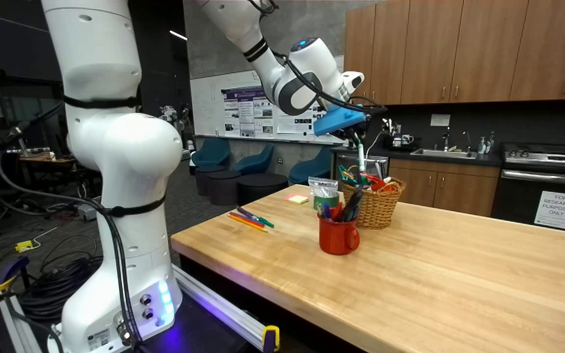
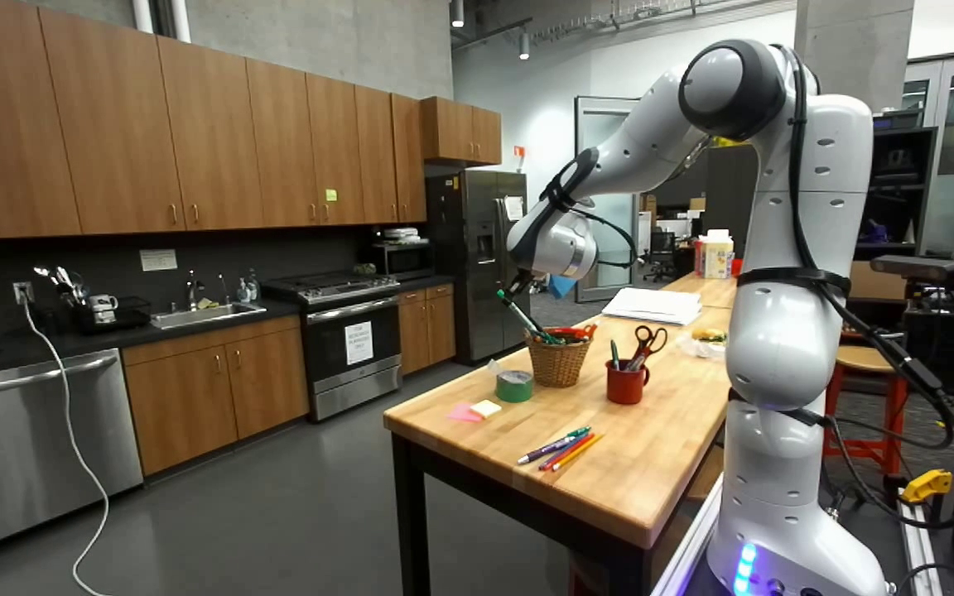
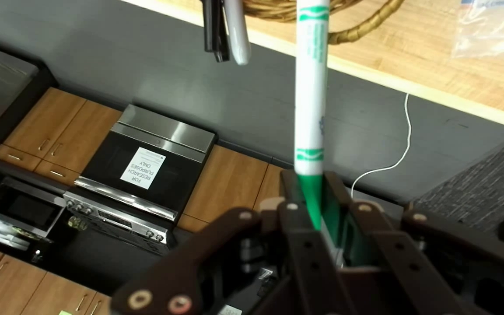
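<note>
"So, how does the arm (image 2: 833,219) stand?"

"Upright from its base (image 1: 103,304) beside the table (image 1: 459,274), in both exterior views; then it folds over up high, and the forearm (image 2: 634,161) slopes down above the tabletop. The wrist (image 2: 564,247) bends, so the gripper (image 3: 313,177) points downward at a slant over the wicker basket (image 1: 375,210)."

"And its grip?"

"Closed: two fingers (image 3: 311,254) pinch the green end of a white marker (image 3: 311,98)."

"Where's that marker, exactly?"

"Standing over the basket, gripped end uppermost, lower end down at the basket's mouth. I can't tell how far inside it goes."

"What's around it?"

"A black pen (image 3: 210,26) and a grey pen (image 3: 237,35) poke out close by, in the wrist view. Near the basket sit a red mug (image 1: 336,239) with scissors (image 2: 649,350) in it and a roll of green tape (image 2: 514,389)."
</note>
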Controlling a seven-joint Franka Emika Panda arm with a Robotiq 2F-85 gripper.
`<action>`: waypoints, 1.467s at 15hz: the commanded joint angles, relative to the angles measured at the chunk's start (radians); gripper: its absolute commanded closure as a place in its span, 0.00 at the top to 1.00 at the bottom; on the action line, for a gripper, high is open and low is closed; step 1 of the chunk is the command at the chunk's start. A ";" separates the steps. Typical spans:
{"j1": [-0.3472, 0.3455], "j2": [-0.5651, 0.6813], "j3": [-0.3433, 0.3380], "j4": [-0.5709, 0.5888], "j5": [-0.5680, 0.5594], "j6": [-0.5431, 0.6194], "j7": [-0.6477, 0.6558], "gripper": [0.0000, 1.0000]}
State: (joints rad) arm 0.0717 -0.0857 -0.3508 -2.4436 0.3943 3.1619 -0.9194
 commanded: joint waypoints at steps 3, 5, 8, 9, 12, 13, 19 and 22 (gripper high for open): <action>0.047 0.027 -0.047 0.027 0.078 -0.006 -0.091 0.04; 0.057 0.022 -0.057 0.021 0.105 -0.010 -0.127 0.04; 0.078 0.013 -0.071 0.019 0.162 -0.023 -0.200 0.04; 0.084 0.011 -0.076 0.019 0.181 -0.028 -0.228 0.04; 0.110 0.000 -0.094 0.017 0.255 -0.061 -0.341 0.04; 0.115 0.001 -0.100 0.016 0.281 -0.068 -0.377 0.04; 0.130 0.001 -0.133 0.021 0.488 -0.102 -0.601 0.04; 0.128 0.007 -0.144 0.032 0.609 -0.130 -0.714 0.04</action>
State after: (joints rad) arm 0.1827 -0.0702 -0.4641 -2.4201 0.8967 3.0634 -1.5150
